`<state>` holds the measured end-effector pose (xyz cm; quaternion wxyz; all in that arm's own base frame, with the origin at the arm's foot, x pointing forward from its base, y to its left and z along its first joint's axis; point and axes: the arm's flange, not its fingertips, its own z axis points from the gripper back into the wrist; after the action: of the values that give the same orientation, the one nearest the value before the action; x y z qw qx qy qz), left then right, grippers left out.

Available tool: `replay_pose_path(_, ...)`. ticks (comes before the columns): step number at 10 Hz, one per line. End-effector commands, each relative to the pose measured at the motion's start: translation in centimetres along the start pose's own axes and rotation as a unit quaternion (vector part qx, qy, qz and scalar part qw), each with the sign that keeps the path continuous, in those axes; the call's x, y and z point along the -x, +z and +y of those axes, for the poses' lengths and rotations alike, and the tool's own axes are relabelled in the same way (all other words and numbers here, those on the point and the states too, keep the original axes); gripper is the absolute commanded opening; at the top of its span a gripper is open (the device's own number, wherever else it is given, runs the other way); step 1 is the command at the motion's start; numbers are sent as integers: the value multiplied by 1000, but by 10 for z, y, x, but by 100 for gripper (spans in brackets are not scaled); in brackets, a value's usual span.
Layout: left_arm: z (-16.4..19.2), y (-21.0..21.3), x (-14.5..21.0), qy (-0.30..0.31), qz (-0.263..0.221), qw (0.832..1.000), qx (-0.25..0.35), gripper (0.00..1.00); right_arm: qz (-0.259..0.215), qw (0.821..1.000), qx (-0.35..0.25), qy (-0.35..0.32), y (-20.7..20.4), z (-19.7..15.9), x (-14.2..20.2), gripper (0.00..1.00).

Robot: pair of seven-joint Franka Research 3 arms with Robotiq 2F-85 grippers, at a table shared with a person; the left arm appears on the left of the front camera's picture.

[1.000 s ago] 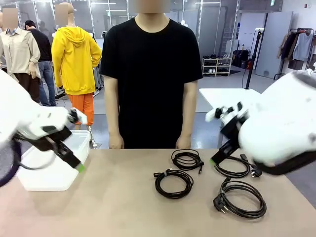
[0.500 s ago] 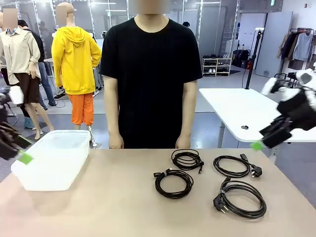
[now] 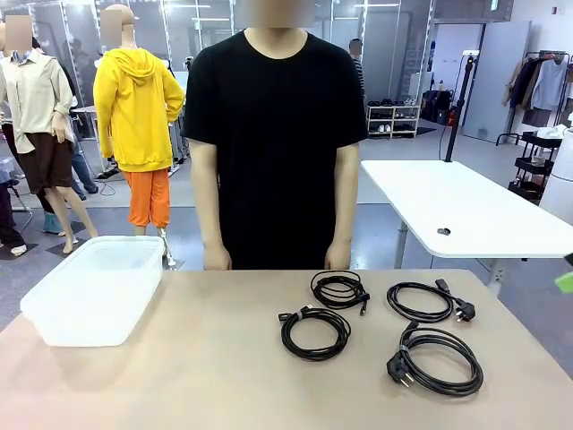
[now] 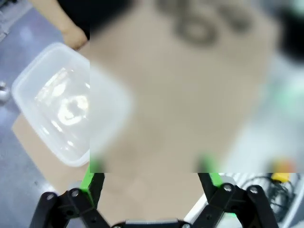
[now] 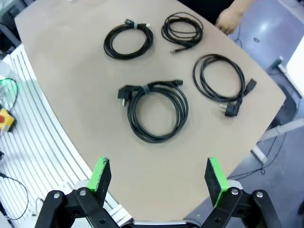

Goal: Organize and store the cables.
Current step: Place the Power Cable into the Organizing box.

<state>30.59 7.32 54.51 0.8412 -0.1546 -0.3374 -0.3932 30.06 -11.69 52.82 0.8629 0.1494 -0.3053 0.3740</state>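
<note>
Several black cables lie coiled on the tan table (image 3: 179,367), right of its middle: one near the centre (image 3: 343,330), one behind it (image 3: 338,288), one further right (image 3: 419,317), and the thickest (image 3: 443,389) in front, with a chunky plug (image 3: 397,367). In the right wrist view the same coils lie below my right gripper (image 5: 159,178). It hangs open high over the table's edge, nearest the thick coil (image 5: 135,118). My left gripper (image 4: 149,173) is open too, high above the table; its view is blurred. Neither gripper holds anything.
A translucent white bin (image 3: 94,291) stands empty at the table's left end, also in the left wrist view (image 4: 52,104). A person in black stands at the far edge, hands (image 3: 216,258) hanging just behind it. A green pad (image 3: 566,282) shows at the right border.
Both arms have swung out of the front view, the left one off to the left and the right one off to the right. The cables and bin have not moved.
</note>
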Motion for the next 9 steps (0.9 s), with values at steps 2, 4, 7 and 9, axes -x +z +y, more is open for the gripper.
replay_pose_path(2, -50, -45, 48, 10, -22, 1000, -1, 100, -23, 1000, -3, 0, -30, 49, 60, 100)
replay_pose_path(4, 3, -1, 3, 13, -5, 1000, 3, 100, -7, 1000, 2, -7, 12, -5, 18, 100)
replay_pose_path(7, 3, -1, 3, 13, -5, 1000, 3, 100, -7, 1000, 2, -7, 12, -5, 18, 100)
replay_pose_path(9, 3, -1, 3, 13, -5, 1000, 3, 100, -7, 1000, 2, -7, 12, -5, 18, 100)
